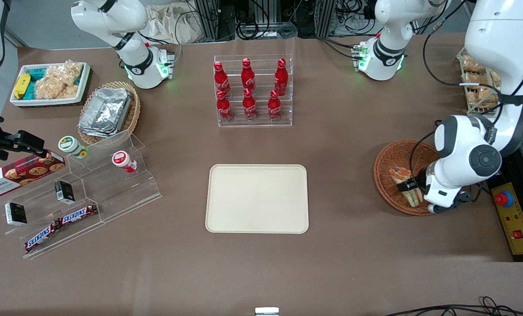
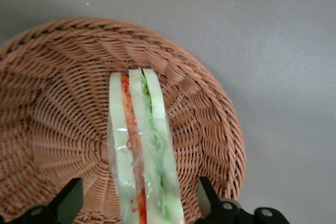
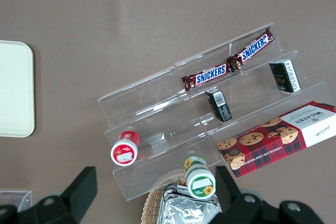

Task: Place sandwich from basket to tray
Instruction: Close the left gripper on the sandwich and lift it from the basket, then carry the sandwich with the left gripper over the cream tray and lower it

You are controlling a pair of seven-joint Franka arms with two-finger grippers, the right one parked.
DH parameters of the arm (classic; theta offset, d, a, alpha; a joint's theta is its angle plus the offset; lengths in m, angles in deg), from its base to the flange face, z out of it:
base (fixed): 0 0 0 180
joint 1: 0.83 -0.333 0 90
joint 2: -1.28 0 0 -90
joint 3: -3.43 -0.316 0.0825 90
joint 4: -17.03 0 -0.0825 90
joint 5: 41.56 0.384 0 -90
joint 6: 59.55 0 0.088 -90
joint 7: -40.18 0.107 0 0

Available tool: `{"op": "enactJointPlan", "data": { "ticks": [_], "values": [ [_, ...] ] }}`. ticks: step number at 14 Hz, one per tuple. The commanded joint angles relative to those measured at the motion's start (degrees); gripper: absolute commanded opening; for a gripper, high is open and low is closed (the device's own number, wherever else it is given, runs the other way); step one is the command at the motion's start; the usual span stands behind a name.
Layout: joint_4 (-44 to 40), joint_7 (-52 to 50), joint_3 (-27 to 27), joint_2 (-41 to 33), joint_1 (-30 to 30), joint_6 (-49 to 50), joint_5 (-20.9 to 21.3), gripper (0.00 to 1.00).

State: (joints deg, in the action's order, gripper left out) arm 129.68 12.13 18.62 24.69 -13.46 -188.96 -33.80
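Two fingers (image 2: 68, 198) of the gripper (image 2: 139, 200) are standing open astride the sandwich (image 2: 140, 145) in the basket (image 2: 52, 129), w/ its long axis running btwn them.

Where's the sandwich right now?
The sandwich lies in the reddish-brown wicker basket toward the working arm's end of the table, beside the empty tray. The open gripper straddles it.

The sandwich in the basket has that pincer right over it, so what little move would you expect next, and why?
Probably closing the fingers on the sandwich. The pincer hangs open in the basket, one finger on each side of the wrapped wedge with gaps showing, so nothing grips it yet. Only once it is held can it be lifted toward the bare tray.
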Motion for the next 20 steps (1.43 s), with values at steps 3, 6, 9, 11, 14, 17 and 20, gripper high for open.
{"op": "enactJointPlan", "data": {
  "ticks": [3, 6, 9, 11, 14, 17, 20],
  "values": [
    [1.0, -1.7, 0.2, 0.8, -0.5, -2.6, 0.5, 0.46],
    [0.1, -1.0, 0.3, -1.2, -0.1, 1.2, 0.5, 0.03],
    [-9.0, -0.4, 1.5, -4.5, 0.0, 17.5, 0.6, 0.0],
    [-17.9, -0.4, 2.8, -5.4, -0.1, 28.7, 0.4, 0.0],
    [-30.2, -0.3, 4.6, -5.8, -0.2, 39.5, -0.4, 0.0],
    [-35.0, 3.7, 6.2, -5.9, -0.1, 42.9, -0.5, 0.0],
    [-34.3, 4.3, 11.1, -5.2, 0.1, 40.6, -0.3, 0.0]
  ]
}}
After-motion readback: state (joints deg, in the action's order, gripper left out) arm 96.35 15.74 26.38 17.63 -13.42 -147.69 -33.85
